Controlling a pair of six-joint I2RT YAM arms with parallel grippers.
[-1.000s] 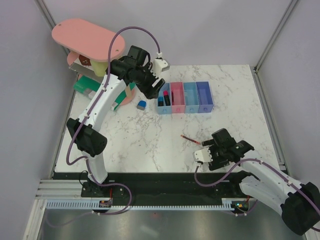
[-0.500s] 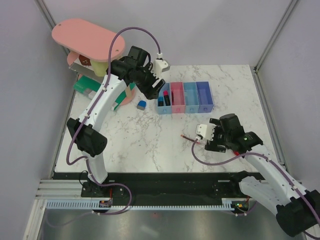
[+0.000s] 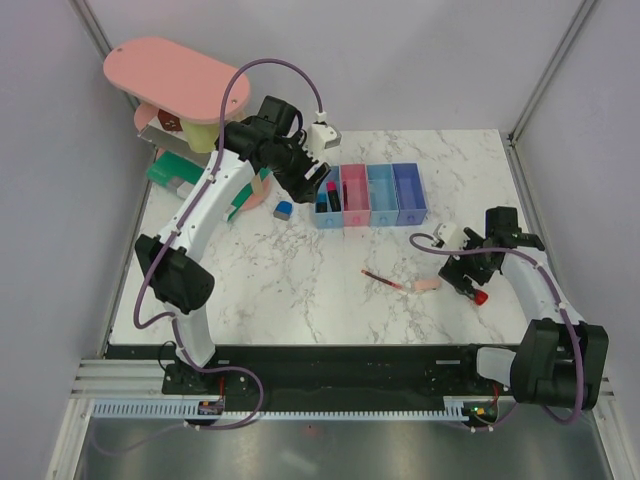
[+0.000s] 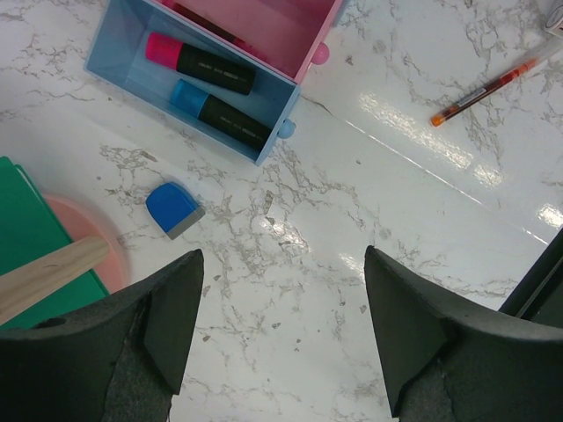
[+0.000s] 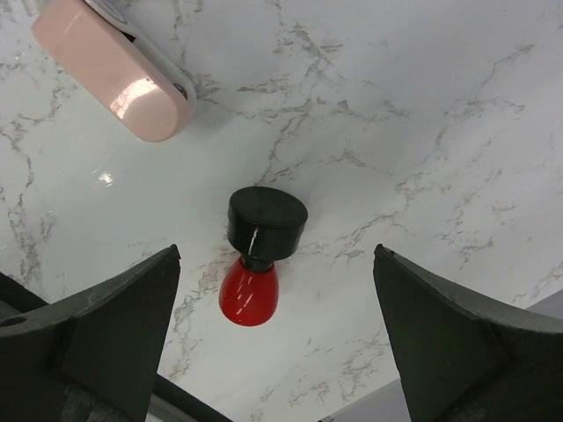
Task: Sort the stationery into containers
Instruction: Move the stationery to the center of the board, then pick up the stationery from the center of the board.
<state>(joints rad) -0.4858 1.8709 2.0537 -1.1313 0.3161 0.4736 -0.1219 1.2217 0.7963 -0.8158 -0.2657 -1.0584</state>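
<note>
Lined up near the far edge of the counter [image 3: 300, 290]: four bins [image 3: 382, 195], pink-red marker [image 4: 198, 61] inside the leftmost. Spread wide, gripping nothing, above the counter beside that end bin: left hand [image 4: 281, 316]. Spread wide, equally empty, over the knob [image 5: 259, 242] near the right edge: right hand [image 5: 273, 281]. Lying just left of there: thin red pen [image 3: 380, 277], with pale pink stapler [image 3: 427, 285] just beside it. Resting left of the bins: blue-white block [image 3: 283, 209].

A light blue bin [image 4: 274, 119] holds a pink marker [image 4: 201, 61] and a blue marker [image 4: 220, 112]. Near it on the bench [image 4: 352, 264] lie a small blue block [image 4: 173, 209] and a red pen [image 4: 482, 90].
</note>
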